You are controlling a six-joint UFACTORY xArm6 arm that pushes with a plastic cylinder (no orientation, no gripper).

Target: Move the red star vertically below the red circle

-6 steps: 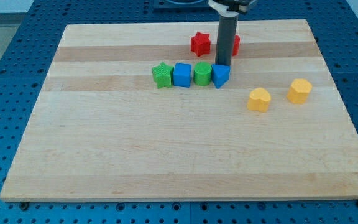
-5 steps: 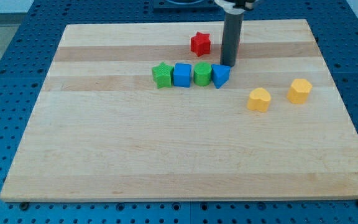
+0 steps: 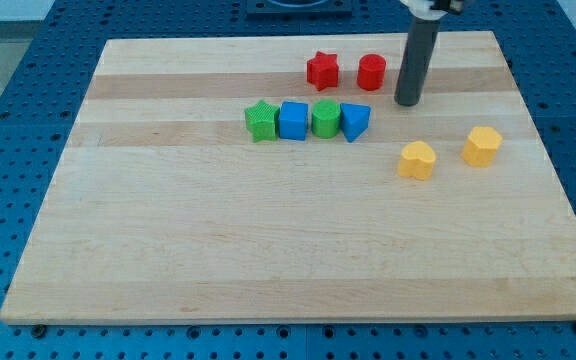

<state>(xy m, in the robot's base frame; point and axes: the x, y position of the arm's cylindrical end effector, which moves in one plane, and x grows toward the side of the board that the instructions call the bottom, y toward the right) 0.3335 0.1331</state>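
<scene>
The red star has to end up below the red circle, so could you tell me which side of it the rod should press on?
Press on the red star's left-hand points, nudging it rightward and downward. It sits left of the red circle, with the green and blue row just below. My tip stands right of the circle, so it would likely need to go round first.

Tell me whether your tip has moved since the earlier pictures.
Yes. My tip went toward the view's right: it was by the blue triangular block, now it is right of the red circle.

My tip just right of the red circle, red star beside it on the wooden board.
</scene>
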